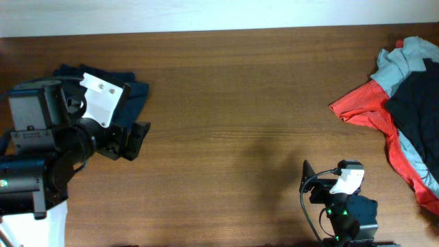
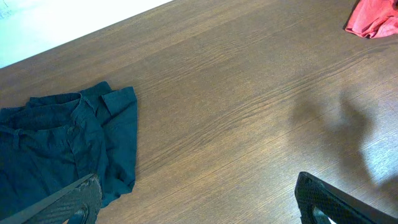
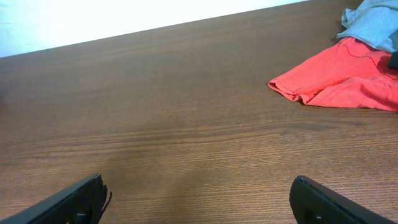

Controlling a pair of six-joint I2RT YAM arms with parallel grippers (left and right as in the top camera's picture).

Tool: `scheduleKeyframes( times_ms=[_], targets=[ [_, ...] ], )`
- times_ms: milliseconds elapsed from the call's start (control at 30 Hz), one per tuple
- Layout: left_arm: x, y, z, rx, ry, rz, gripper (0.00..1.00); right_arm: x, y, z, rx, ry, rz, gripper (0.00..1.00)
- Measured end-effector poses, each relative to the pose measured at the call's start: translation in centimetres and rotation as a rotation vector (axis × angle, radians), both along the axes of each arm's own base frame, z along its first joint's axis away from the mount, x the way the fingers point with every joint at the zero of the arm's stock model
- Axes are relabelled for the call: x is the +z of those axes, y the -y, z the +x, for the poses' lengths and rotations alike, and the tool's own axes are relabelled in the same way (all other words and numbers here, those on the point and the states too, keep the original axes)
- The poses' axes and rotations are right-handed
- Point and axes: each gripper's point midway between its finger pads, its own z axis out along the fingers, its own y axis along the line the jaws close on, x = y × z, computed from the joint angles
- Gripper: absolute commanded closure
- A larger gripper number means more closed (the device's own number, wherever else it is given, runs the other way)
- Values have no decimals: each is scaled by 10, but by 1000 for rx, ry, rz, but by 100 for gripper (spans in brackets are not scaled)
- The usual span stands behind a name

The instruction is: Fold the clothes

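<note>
The dark navy-blue shorts (image 1: 134, 91) lie folded at the table's far left, mostly hidden under my left arm in the overhead view. They show plainly in the left wrist view (image 2: 56, 149). My left gripper (image 2: 199, 202) is open and empty above bare wood just right of the shorts; it also shows in the overhead view (image 1: 135, 140). My right gripper (image 3: 199, 199) is open and empty near the front edge, seen from overhead too (image 1: 306, 180). A pile of clothes lies at the far right: a red piece (image 1: 367, 108), a light grey piece (image 1: 405, 62) and a dark piece (image 1: 418, 103).
The brown wooden table (image 1: 233, 103) spans the view. The red piece's near corner shows in the right wrist view (image 3: 329, 84) and in the left wrist view (image 2: 373, 18). A white wall runs along the table's back edge (image 1: 206, 14).
</note>
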Motion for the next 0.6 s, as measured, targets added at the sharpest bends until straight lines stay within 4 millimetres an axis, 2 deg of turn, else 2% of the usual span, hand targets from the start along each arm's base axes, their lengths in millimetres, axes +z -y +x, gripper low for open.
scheduleKeyframes(
  times_ms=[300,400,500,567,600],
  targets=[
    [0,0,0,-1,0,0,1,0,0,0,0,0,0,1],
    [1,-6,-1,25,8,30,1,0,0,0,0,0,1,1],
    [18,-17,4,75,157,80,1,0,0,0,0,0,1,2],
    [29,-20,1,93,276,94,1,0,0,0,-1,2,3,2],
    [28,-21,-7,102,336,99,1,0,0,0,0,3,4,1]
  ],
)
